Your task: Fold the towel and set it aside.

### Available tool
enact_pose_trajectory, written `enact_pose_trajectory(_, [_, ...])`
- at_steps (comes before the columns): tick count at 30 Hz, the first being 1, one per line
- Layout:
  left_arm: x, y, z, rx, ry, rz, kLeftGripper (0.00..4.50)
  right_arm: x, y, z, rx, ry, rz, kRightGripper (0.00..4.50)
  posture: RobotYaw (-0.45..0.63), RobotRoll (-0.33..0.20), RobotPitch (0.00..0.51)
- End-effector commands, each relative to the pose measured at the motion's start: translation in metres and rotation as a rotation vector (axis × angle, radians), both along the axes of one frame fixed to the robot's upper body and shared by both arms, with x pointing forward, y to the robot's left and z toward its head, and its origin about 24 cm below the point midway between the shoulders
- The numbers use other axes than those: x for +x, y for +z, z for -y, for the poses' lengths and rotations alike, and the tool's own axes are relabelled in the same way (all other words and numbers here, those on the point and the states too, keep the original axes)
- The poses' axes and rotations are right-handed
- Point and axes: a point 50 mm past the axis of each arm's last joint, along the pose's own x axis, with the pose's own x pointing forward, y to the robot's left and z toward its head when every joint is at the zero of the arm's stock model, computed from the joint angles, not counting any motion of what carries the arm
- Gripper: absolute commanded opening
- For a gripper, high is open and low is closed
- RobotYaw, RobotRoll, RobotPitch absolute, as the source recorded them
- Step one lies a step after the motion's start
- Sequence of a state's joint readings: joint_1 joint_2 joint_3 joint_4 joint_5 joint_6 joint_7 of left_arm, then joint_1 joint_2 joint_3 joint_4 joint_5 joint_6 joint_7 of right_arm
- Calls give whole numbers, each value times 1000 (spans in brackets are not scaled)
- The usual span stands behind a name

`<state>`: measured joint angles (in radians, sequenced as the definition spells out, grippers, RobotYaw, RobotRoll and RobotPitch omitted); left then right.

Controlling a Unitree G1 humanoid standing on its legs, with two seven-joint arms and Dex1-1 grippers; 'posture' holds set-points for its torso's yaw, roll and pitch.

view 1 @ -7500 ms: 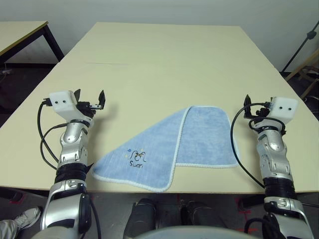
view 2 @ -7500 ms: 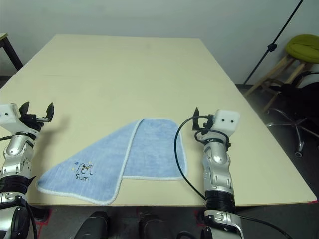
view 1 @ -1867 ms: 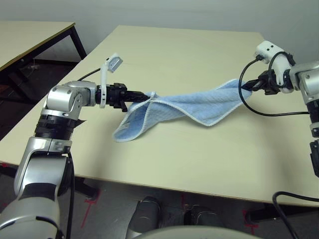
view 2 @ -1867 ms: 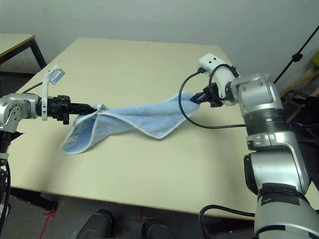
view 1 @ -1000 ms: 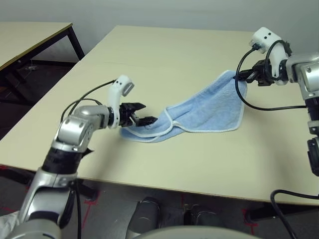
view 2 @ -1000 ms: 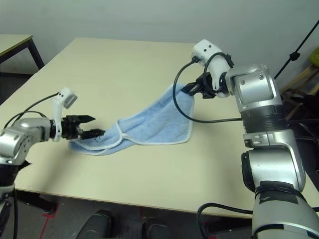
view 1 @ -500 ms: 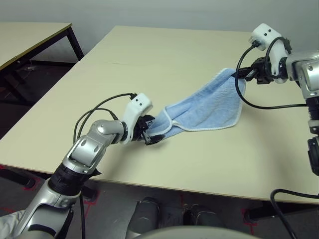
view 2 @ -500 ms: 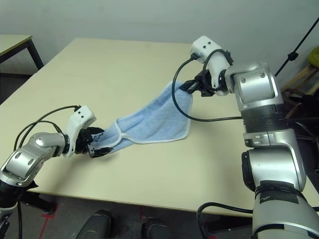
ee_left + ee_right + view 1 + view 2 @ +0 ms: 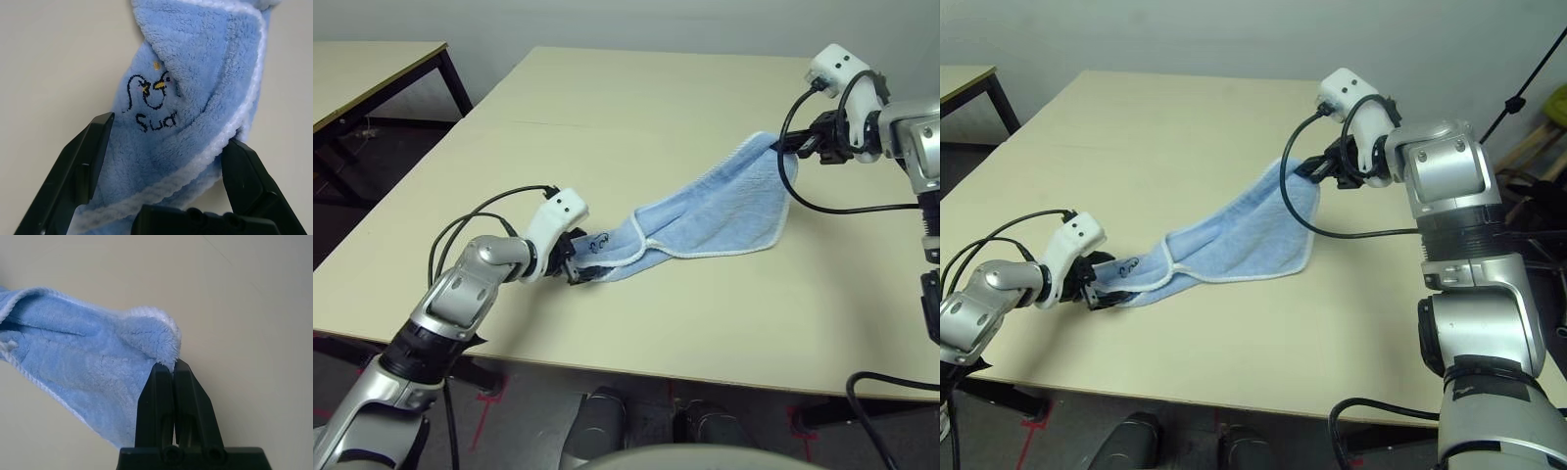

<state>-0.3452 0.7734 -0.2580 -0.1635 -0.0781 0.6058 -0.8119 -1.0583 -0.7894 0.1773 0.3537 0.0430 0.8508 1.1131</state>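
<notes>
Left eye view, left gripper lower, towel no slacker

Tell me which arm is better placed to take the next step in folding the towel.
Probably the left. Its gripper has open jaws straddling the towel end lying on the table, so it can close and carry that end over. The right gripper is already shut on the raised corner.

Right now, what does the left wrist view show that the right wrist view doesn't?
Left wrist view alone: the left gripper with its jaws spread wide either side of the bunched towel end, and the dark Swan motif with a white border.

Right wrist view alone: the right gripper shut on a plain folded corner, the cloth hanging away from it.

Both: the same blue towel over the beige table.
</notes>
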Motion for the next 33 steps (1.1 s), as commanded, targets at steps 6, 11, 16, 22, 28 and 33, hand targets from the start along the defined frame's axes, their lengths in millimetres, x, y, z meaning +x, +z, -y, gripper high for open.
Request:
enact_pose_trajectory(6, [1,-6,18,-39,-41,10,4486,-1,2,-4,13,16,5,0,139,0,98])
enact_pose_trajectory(11, [3,-5,25,-65,-50,26,3162,-2,2,-5,15,18,2,0,134,0,99])
enact_pose_trajectory(16, [7,-3,34,-92,-60,55,1409,-3,1,-5,19,14,0,0,131,0,108])
enact_pose_trajectory(22, [11,3,33,-193,-21,21,22,-7,-6,1,4,8,-40,0,129,0,118])
enact_pose_trajectory(28, [28,27,11,-315,42,-4,22,-10,-32,12,-68,20,-140,0,131,0,108])
enact_pose_trajectory(33, [79,73,-19,-303,111,155,22,25,-45,21,-100,-74,3,0,112,0,90])
